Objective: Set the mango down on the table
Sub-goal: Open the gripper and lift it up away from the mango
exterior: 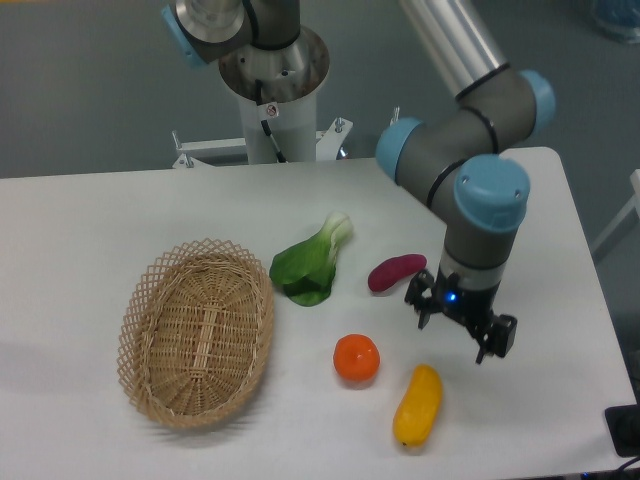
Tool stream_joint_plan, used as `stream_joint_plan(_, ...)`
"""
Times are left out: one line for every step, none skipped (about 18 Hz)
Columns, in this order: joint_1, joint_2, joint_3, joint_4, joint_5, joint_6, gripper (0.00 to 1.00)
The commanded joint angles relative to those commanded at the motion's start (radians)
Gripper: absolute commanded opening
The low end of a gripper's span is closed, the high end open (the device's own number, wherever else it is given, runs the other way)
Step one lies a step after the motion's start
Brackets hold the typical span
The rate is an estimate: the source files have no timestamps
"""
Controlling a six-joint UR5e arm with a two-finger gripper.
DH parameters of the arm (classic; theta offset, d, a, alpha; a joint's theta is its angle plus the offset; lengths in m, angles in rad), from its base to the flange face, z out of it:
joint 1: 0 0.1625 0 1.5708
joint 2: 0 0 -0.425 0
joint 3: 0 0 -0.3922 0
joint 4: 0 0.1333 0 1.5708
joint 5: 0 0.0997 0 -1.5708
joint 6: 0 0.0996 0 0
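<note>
The yellow-orange mango lies on the white table near the front edge, to the right of the round orange fruit. Nothing touches it. My gripper hangs above and to the right of the mango, well clear of it, with its fingers spread open and nothing between them.
A round orange fruit sits just left of the mango. A dark purple-red vegetable lies beside my wrist. A green leafy vegetable is at centre. The oval wicker basket stands empty at the left.
</note>
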Motion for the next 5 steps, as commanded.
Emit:
stream_joint_plan(0.018, 0.014, -0.008, -0.017, -0.002, 0.035, 1.00)
stream_joint_plan(0.032, 0.026, -0.018, -0.028, -0.006, 0.064, 1.00)
stream_joint_plan(0.043, 0.035, -0.025, -0.029, -0.009, 0.081, 1.00)
stream_joint_plan(0.052, 0.037, -0.037, -0.029, -0.011, 0.092, 1.00)
stream_joint_plan(0.057, 0.037, -0.045, -0.028, -0.014, 0.101, 1.00)
